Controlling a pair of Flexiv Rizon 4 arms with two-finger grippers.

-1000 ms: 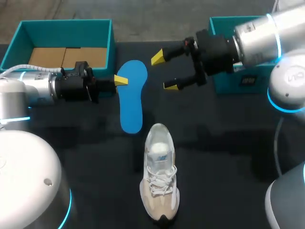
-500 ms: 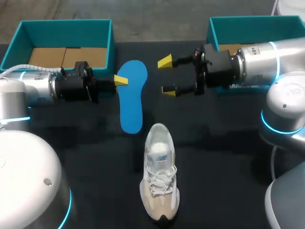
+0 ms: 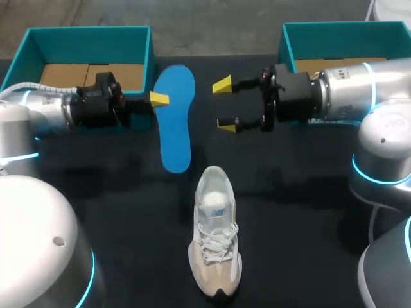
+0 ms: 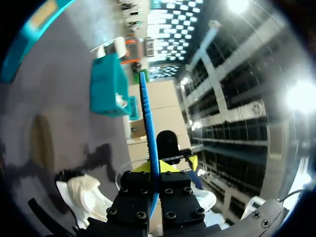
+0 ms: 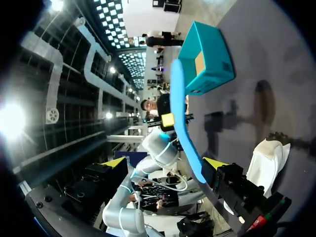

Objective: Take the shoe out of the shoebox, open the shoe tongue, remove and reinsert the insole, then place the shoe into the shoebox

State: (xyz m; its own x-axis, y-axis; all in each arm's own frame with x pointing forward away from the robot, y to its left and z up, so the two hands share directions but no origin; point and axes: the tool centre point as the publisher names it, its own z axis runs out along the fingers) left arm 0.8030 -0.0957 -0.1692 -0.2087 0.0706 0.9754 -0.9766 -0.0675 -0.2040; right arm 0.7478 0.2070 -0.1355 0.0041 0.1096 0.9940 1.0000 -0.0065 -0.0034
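Shoe [image 3: 215,237] stood loose at the middle of the tabletop's [image 3: 302,212] near edge, with nothing holding it. Pushing the insole in could slide or tip it. Beyond it, the insole [image 3: 174,128] was pinched at one edge by the left gripper [image 3: 159,99]. That thin grip could slip or let it flop. Right gripper [image 3: 224,104] had its fingers spread beside the insole, not touching it. At the far-left corner, left box [image 3: 90,33] held only cardboard [image 3: 64,76]. At the far-right corner, right box [image 3: 334,27] was mostly hidden by the arm.
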